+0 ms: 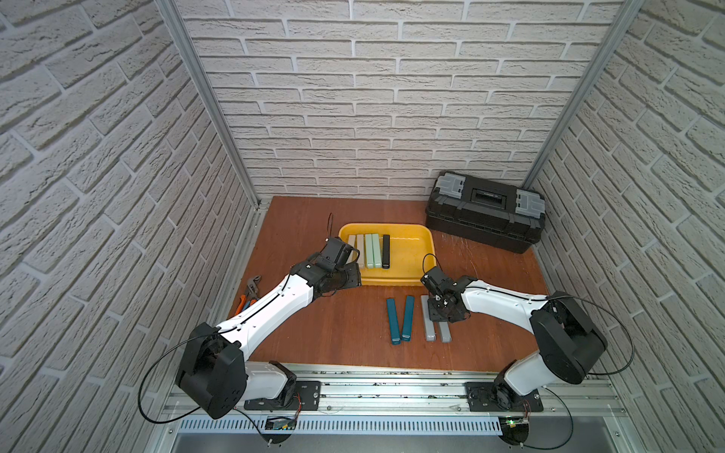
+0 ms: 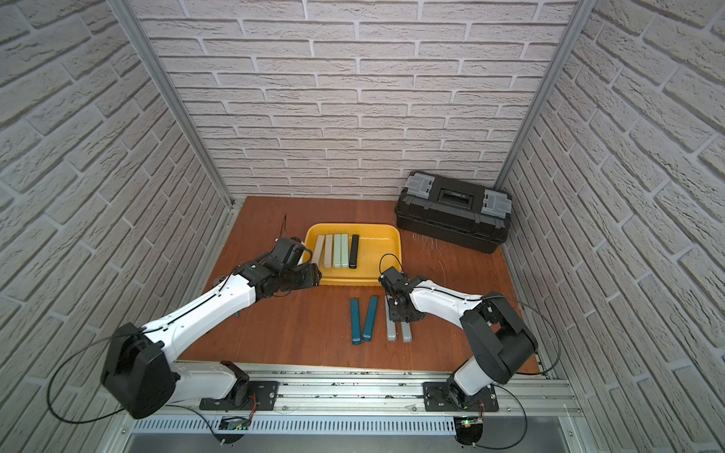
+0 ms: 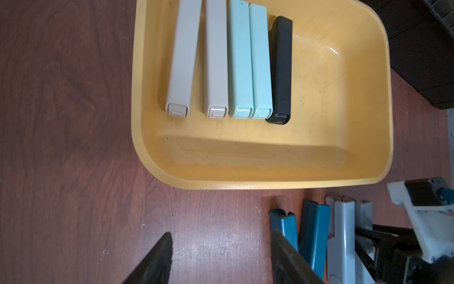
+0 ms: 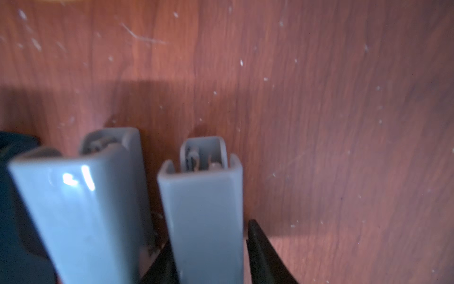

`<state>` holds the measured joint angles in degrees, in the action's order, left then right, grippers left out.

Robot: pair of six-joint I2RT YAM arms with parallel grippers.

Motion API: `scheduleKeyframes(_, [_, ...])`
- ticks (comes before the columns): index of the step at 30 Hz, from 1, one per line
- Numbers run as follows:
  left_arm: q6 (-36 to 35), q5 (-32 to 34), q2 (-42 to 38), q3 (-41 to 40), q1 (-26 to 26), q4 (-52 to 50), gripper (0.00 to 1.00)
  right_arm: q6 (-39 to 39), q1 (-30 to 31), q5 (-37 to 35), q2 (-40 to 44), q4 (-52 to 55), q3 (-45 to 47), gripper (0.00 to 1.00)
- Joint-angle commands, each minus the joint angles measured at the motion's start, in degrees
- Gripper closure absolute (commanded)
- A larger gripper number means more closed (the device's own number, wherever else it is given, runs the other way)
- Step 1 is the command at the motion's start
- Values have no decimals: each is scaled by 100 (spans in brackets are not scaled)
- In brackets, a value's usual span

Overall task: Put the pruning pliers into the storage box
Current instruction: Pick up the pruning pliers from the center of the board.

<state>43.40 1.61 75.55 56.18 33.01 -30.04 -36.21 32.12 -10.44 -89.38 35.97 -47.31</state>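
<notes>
The yellow storage box (image 1: 430, 251) sits mid-table and holds two beige (image 3: 216, 56), two mint (image 3: 248, 61) and one black (image 3: 282, 68) pruning pliers side by side. In front of it on the wood lie two teal bars (image 1: 400, 319) and two grey bars (image 1: 428, 325). My right gripper (image 4: 210, 232) is down over the right-hand grey bar (image 4: 204, 211), a finger on each side and a thin gap showing at one finger; the bar rests on the table. My left gripper (image 3: 221, 236) hovers open and empty by the box's near left corner.
A black toolbox with grey latches (image 1: 486, 211) stands at the back right corner. Orange-handled pliers (image 1: 248, 296) lie at the table's left edge, partly under my left arm. Brick-pattern walls close in three sides.
</notes>
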Motion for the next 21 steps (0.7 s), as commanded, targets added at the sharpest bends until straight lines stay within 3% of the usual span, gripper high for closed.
scheduleKeyframes(1, [11, 20, -103, 90, 30, 11, 36, 45, -21, 54, -86, -155, -76, 63])
scheduleKeyframes(10, [25, 8, -85, 35, 33, 95, 36, 113, -26, 70, 152, 75, -159, 79])
scheduleKeyframes(13, [54, -29, -72, -10, 30, 155, 36, 139, -22, 18, 314, 354, -360, 80])
scheduleKeyframes(21, [90, 10, -152, -111, 47, 216, 36, 649, -21, -209, 595, 1287, -1911, 80])
